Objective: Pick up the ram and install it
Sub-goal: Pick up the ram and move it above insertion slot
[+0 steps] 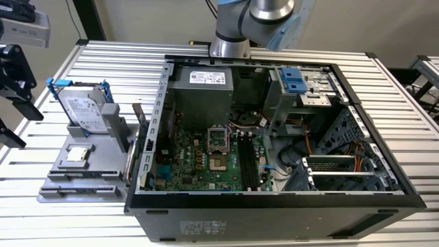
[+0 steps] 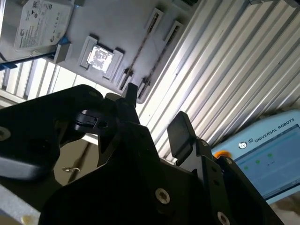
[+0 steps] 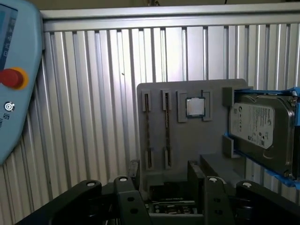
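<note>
My gripper (image 3: 164, 168) hangs high over the grey holder plate (image 3: 187, 140), its two black fingers (image 3: 134, 174) well apart with nothing between them; it also appears in the second wrist view (image 2: 154, 105). Two narrow slots (image 3: 146, 126) in that plate each hold a thin dark strip seen edge-on; I cannot tell whether either is the ram. The holder plate (image 1: 103, 154) lies on the table at the exterior view's left of the open computer case (image 1: 274, 206). The long black memory slots (image 1: 248, 160) run beside the processor socket (image 1: 218, 163) on the green motherboard.
A silver hard drive with blue rails (image 1: 84, 109) stands at the plate's far end, with a loose processor chip (image 3: 195, 107) beside the slots. A teach pendant with a red button (image 3: 12, 78) lies on the ribbed table. The case walls, power supply (image 1: 202, 90) and drive cages crowd the motherboard.
</note>
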Motion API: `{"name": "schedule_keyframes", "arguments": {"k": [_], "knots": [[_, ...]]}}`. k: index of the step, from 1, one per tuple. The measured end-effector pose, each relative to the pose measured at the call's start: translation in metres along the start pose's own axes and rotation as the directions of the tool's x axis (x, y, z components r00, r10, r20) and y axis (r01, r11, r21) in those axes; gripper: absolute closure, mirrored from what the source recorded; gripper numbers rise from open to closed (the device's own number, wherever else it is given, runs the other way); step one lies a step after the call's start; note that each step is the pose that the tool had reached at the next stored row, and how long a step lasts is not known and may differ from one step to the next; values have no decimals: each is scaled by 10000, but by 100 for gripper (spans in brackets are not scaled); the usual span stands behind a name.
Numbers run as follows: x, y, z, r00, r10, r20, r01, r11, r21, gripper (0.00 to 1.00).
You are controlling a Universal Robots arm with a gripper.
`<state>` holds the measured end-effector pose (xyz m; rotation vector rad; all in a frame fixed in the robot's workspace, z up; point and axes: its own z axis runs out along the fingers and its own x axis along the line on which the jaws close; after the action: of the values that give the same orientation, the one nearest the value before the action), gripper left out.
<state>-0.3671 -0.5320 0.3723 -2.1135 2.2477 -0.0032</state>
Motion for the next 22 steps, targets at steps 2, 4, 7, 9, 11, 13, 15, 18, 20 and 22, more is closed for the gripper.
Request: {"name": "schedule_keyframes", "arguments": {"k": [2,4,7,9,11,13,15,18,20,22], "knots": [[1,1,19,10000,-3,-57,3,10000,2,0],[2,2,40,9999,-4,-100,4,10000,5,0],[3,3,72,9999,-7,-155,7,10000,8,0],[4,4,93,9998,-8,-186,8,10000,11,0],[5,5,116,9998,-9,-214,9,10000,12,0],[5,6,136,9997,-10,-244,10,10000,12,0],[6,6,157,9996,-11,-275,12,10000,14,0],[8,8,191,9994,-14,-334,15,10000,16,0],[9,9,214,9993,-16,-378,16,10000,17,0],[9,10,237,9991,-17,-422,18,10000,19,0]]}}
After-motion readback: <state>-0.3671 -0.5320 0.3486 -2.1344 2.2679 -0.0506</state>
